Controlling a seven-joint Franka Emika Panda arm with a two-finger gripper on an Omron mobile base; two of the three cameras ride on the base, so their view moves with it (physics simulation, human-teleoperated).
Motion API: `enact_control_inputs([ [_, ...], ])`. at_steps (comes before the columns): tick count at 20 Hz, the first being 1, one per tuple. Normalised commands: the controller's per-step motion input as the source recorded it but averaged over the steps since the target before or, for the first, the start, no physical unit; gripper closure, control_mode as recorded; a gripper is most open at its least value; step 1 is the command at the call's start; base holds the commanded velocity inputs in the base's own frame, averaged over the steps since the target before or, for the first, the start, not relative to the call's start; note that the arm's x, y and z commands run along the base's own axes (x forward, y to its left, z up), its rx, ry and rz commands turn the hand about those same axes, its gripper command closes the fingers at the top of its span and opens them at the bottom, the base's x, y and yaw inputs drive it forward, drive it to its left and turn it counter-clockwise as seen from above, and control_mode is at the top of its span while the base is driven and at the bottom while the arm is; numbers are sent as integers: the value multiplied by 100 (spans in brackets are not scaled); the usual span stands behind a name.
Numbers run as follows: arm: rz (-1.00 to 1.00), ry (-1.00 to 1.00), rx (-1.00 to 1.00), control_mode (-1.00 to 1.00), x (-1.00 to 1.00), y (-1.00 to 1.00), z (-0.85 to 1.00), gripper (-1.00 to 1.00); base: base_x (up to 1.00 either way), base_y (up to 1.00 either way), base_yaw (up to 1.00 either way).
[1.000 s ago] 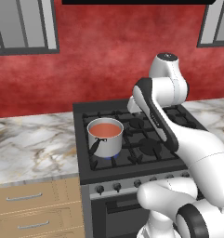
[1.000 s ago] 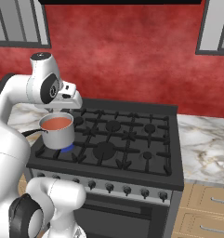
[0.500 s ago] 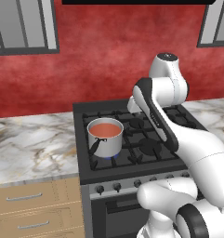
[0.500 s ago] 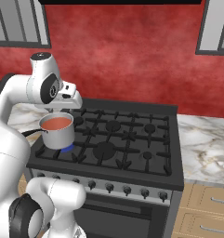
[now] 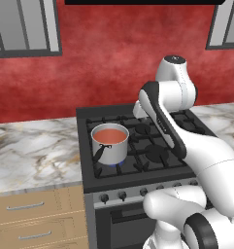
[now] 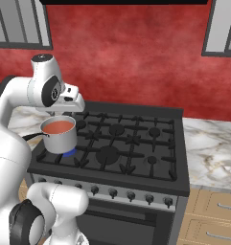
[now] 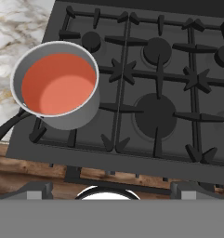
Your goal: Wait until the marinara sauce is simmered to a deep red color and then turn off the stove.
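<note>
Red mottled wall runs behind the stove, with marble counter on either side of it. I see the saucepan on the stove's front left burner, a blue flame showing under it. Its dark handle points off the stove's front left corner. Inside the pan the sauce is a smooth pale orange-red disc. My arm is folded high over the stove's middle, the hand looking down on the grates. From the hand camera the gripper has its two dark fingertips spread fully apart near the stove's front edge, holding nothing. Small dark knobs line the stove's silver front.
</note>
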Motion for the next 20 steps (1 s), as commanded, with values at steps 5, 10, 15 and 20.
enact_control_inputs([
  [5,0,0,0,-100,0,0,0,-100,0,0,0],
  [10,0,0,0,-100,0,0,0,-100,0,0,0],
  [15,0,0,0,-100,0,0,0,-100,0,0,0],
  [20,0,0,0,-100,0,0,0,-100,0,0,0],
])
